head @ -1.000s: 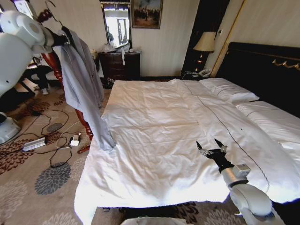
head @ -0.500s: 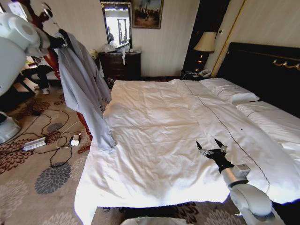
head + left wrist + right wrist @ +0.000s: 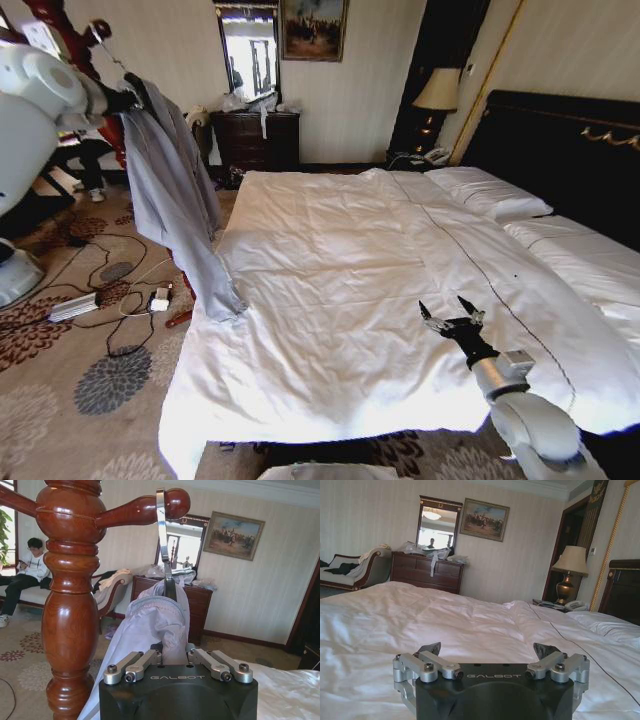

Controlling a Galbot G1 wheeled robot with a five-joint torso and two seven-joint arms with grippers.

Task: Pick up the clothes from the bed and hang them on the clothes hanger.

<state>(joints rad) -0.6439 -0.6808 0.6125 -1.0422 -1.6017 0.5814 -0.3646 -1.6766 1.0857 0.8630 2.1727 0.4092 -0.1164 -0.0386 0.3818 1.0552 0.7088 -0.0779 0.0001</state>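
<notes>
— Where is the shirt (image 3: 175,190) now?
— Off the bed (image 3: 340,290), on the clothes hanger (image 3: 162,535). The left gripper (image 3: 172,652) pinches its collar with the fingers, raising the hook to a peg of the wooden stand (image 3: 70,595).
— And the right gripper (image 3: 450,318)?
— It waits over the duvet, fingers spread.

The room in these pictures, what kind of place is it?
Probably a hotel bedroom: a wide bed with white bedding and a black headboard, a bedside lamp with a phone beside it, and a dresser under a framed mirror.
</notes>
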